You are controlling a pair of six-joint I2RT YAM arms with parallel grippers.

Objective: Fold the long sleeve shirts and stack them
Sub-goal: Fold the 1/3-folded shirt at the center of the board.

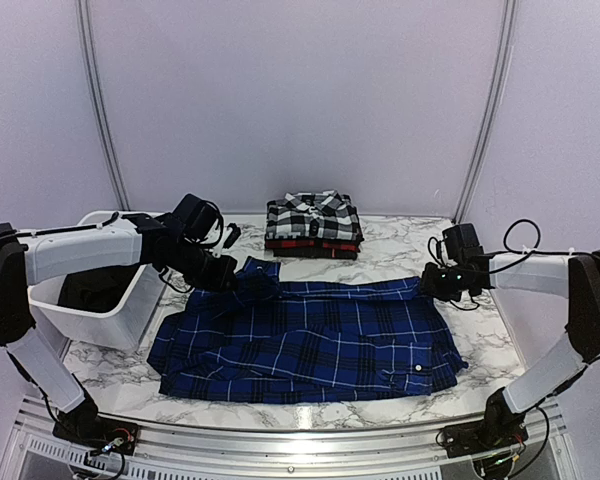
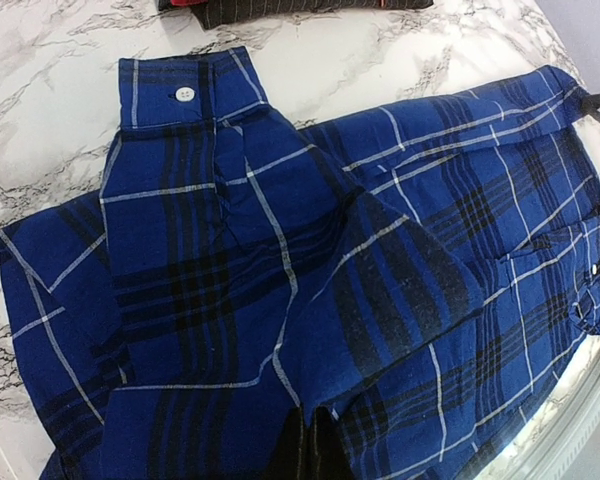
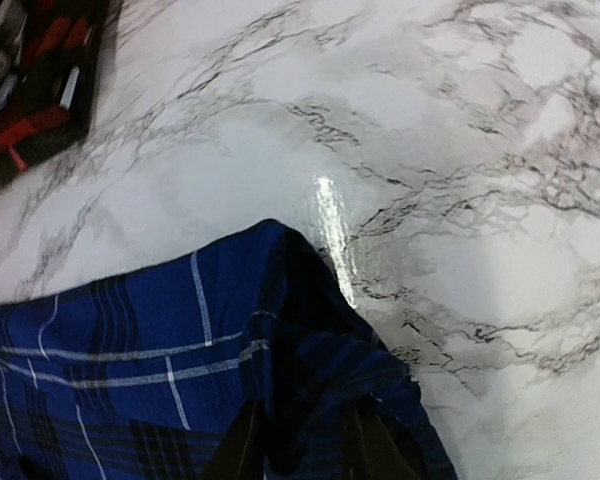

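The royal blue plaid shirt point(image 1: 310, 340) lies spread across the middle of the marble table. My left gripper point(image 1: 230, 273) is shut on its far-left part; in the left wrist view the black fingertips point(image 2: 318, 440) pinch a fold of the blue shirt point(image 2: 280, 250). My right gripper point(image 1: 432, 283) sits at the far-right corner of the shirt point(image 3: 130, 330). Its fingers point(image 3: 242, 445) stand apart on either side of a bunched fold. A folded black-and-white check shirt point(image 1: 313, 215) tops a red-and-black one point(image 1: 315, 245) at the back.
A white plastic tub point(image 1: 90, 310) with something dark inside stands at the left, under my left arm. The folded stack point(image 3: 30, 80) also shows at the top left of the right wrist view. The table's front edge runs just below the blue shirt.
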